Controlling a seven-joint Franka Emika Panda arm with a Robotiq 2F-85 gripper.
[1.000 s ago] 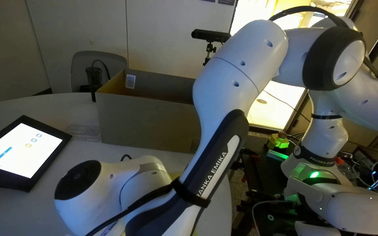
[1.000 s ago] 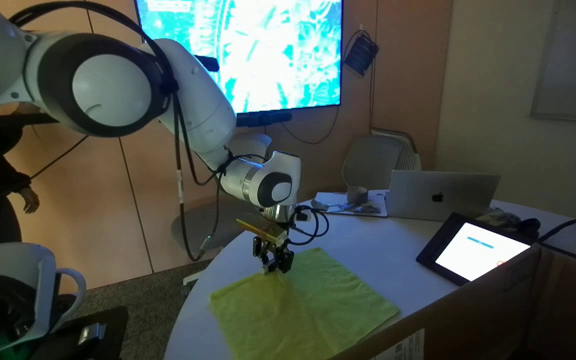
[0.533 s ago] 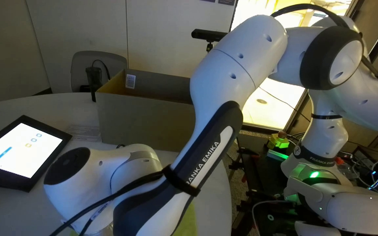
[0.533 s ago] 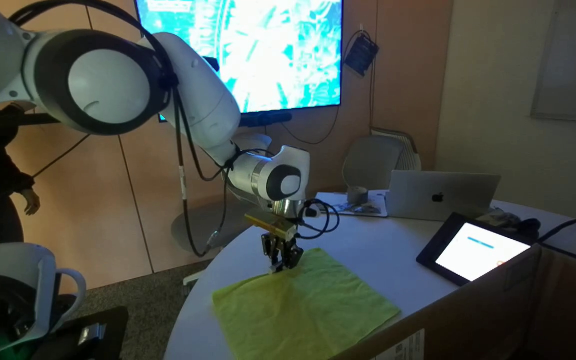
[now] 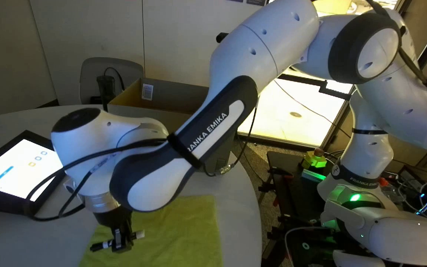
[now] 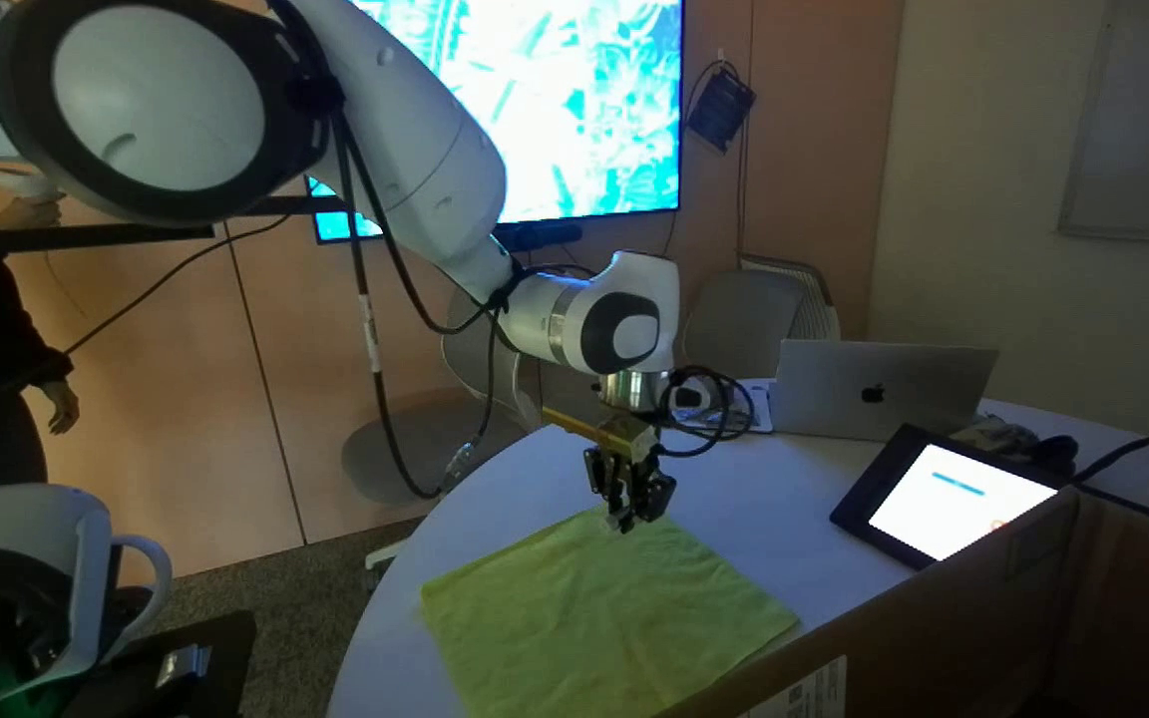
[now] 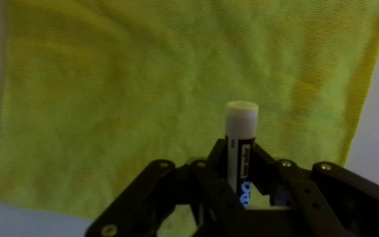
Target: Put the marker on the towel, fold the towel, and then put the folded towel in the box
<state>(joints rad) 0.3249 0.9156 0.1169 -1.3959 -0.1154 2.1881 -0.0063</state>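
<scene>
Rounded white casings dotted with small dark recesses [image 5: 264,32] form the Franka Emika Panda arm [image 5: 258,55], a broad black ring [image 6: 290,110] framing the white disc [image 6: 161,95] at its elbow. White "FRANKA EMIKA" lettering [image 5: 209,130], partly covered by a black strap [image 5: 184,151], marks the dark forearm panel [image 5: 240,89]; the black base collar [image 5: 360,180] repeats the name. Black cables [image 6: 379,394], one with a white sleeve [image 6: 369,334], loop outside the casing. Beneath a silver wrist flange [image 5: 101,203], pale, round screw heads [image 7: 286,163] stud the black Robotiq gripper [image 7: 240,154].
</scene>
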